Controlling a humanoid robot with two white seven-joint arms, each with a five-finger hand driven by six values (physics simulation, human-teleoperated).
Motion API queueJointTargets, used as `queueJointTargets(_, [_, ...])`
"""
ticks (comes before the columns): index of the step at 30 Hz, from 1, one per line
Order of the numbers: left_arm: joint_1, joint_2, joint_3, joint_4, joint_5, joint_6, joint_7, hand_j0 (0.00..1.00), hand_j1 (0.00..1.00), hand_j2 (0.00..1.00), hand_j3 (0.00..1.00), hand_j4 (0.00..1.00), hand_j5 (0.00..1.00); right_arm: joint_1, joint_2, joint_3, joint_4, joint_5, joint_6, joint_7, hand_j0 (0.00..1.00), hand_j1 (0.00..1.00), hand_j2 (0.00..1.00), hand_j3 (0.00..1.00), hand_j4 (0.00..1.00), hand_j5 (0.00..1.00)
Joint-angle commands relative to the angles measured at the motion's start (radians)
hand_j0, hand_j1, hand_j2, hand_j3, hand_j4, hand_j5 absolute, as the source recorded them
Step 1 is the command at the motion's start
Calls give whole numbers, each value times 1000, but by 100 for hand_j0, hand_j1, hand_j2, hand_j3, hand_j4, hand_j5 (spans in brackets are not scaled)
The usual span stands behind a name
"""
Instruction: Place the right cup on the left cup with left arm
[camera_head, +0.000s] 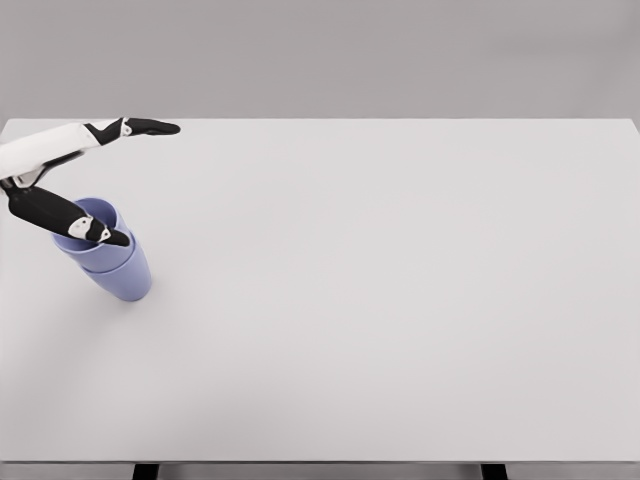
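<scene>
Two periwinkle cups are seen nested at the table's (400, 300) 9 o'clock side: the upper cup (92, 228) sits tilted inside the lower cup (122, 272). The left hand (75, 180) is spread wide around the stack, with nothing gripped: one dark finger (150, 127) is stretched toward 3 o'clock, and the thumb (85, 224) is laid across the upper cup's rim.
</scene>
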Motion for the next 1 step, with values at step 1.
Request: queueJointTargets(1, [0, 11, 4, 0, 6, 1, 0, 100, 100, 100, 100, 100, 100, 0, 0, 0, 0, -1, -1, 0, 100, 100, 100, 100, 100, 100])
